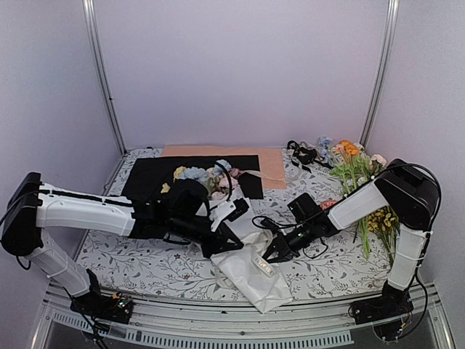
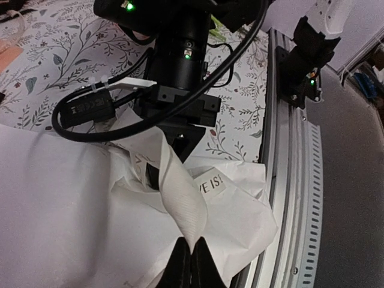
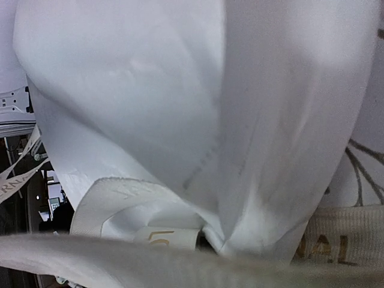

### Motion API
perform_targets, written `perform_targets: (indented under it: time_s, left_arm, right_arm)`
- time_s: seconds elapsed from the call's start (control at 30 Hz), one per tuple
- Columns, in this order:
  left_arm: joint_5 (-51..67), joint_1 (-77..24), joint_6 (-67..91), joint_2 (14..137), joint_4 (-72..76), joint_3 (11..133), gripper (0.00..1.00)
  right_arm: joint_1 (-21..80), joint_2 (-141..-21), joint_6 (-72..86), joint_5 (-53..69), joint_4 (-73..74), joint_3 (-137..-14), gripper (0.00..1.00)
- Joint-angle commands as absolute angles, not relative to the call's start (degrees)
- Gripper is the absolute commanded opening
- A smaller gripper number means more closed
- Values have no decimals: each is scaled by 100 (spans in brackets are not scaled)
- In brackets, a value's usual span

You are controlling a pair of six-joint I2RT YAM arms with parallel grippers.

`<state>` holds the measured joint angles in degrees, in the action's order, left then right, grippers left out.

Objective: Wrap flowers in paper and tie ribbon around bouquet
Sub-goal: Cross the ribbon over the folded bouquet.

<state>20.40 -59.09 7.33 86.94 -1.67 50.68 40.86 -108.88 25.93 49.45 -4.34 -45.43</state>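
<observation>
Fingers, left: the left gripper [image 2: 191, 265] is pinched tight, both pads clamped on the ribbon [image 2: 183, 201] right at the near edge of the scene.
Fingers, right: the right gripper [image 2: 182, 146] comes in with its jaws drawn close together, tip buried in the folds; what it grips, I cannot tell.
Ribbon: cream and ribbed, it rises from the left pinch, curls over in a loop and runs up under the right gripper's tip. A printed stretch lies flat just right of the loop.
Paper: the white sheet [image 1: 254, 280] lies crumpled at centre near, spilling up to the metal rail at the table's near edge. Through the right wrist camera it fills nearly everything, with lettered ribbon across the bottom.
Flowers: blue, pale yellow and pink blooms [image 1: 195, 173] show just beyond the left wrist, lying on the black sheet [image 1: 145, 182].
Far side: peach sheet [image 1: 272, 169] pokes out behind the black one.
Right side: orange-and-yellow sprigs [image 1: 349, 151] sit unwrapped, well apart from the paper, with a black ribbon [image 1: 301, 154] just to their left.
</observation>
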Motion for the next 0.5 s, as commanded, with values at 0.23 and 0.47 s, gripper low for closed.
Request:
perform_targets:
  time_s: [0.23, 0.47]
  left_arm:
    - [1918, -4417, 1699, 9036, 693, 4505, 0]
    - [1237, -4251, 1800, 8800, -113, 4709, 44]
  right_arm:
    - [4059, -11096, 2574, 4490, -122, -4478, 8]
    - [4056, -11101, 2582, 4495, -140, -4434, 8]
